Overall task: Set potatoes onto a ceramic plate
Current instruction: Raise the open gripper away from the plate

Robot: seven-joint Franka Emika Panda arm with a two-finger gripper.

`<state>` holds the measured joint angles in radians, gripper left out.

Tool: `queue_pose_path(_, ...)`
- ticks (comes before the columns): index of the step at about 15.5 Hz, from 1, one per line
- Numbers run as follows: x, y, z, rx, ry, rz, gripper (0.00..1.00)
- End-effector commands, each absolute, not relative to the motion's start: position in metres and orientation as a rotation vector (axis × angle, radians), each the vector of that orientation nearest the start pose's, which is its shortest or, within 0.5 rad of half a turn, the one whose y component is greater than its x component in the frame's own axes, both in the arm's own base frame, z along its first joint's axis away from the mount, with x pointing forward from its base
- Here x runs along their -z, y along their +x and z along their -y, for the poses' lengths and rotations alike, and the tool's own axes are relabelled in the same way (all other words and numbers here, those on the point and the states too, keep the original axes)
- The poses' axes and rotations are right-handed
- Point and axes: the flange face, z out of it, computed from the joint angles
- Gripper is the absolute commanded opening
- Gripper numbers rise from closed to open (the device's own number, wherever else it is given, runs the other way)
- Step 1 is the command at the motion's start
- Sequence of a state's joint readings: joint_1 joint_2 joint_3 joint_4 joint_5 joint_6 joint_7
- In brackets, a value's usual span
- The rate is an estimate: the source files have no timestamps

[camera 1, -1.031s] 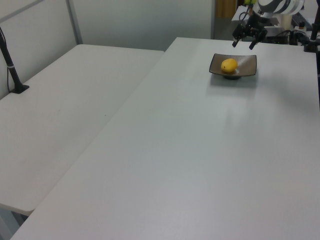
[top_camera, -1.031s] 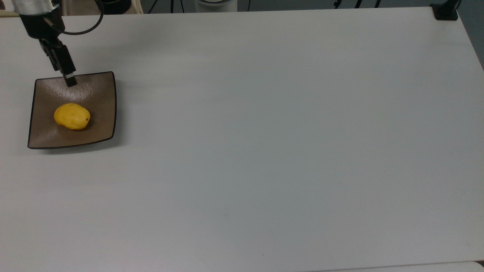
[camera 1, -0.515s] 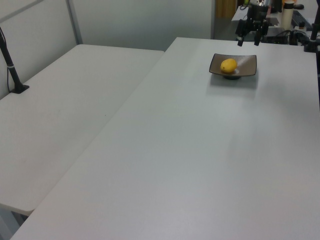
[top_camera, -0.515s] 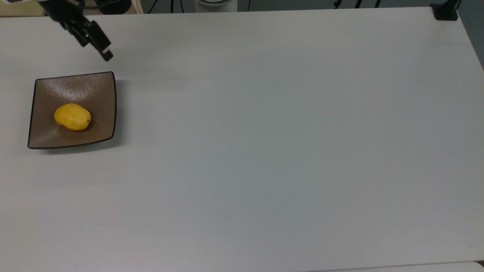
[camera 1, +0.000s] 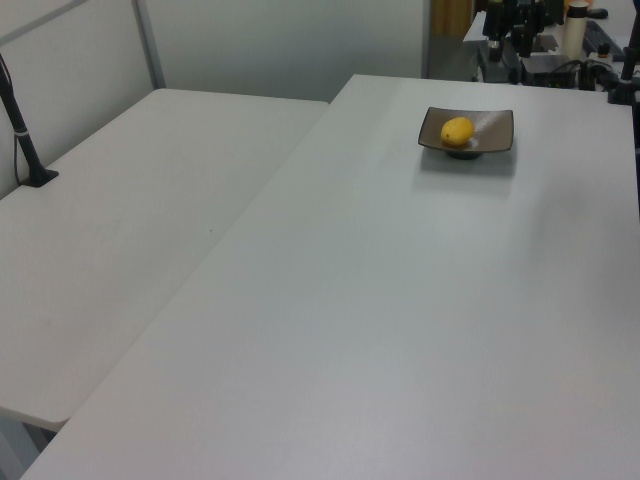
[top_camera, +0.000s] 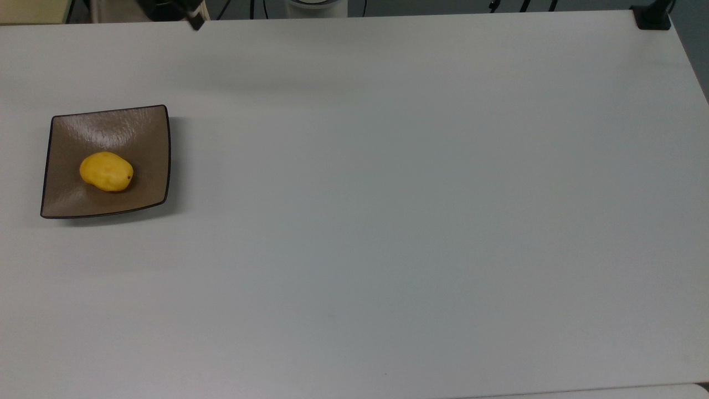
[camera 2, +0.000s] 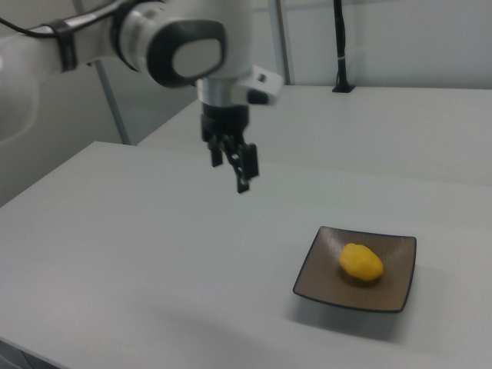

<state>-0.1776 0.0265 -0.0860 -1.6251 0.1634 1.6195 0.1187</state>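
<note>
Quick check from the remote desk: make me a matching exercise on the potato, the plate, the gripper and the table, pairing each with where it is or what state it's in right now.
Things:
1. potato
2. ceramic plate
3. gripper
4. table

Places or states:
A. white, carries the plate directly
B. up in the air, away from the plate, holding nothing
C. lying inside the brown square dish
D. flat on the white surface near an edge, in the top view's left part

Pairs: 1-C, 2-D, 3-B, 4-A
</note>
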Motion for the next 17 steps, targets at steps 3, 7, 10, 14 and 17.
queue_pose_path(3, -0.6, 0.563, 0.013, 0.06, -3.075, -0.25, 1.0)
queue_pose_path(7, -0.604, 0.567, -0.001, 0.135, -3.06, -0.203, 1.0)
queue_pose_path(10, -0.6, 0.576, 0.0, 0.248, -3.049, -0.198, 1.0)
queue_pose_path(14, -0.598, 0.576, -0.005, 0.272, -3.067, -0.194, 1.0)
queue_pose_path(17, -0.603, 0.568, -0.006, 0.237, -3.12, -0.155, 1.0)
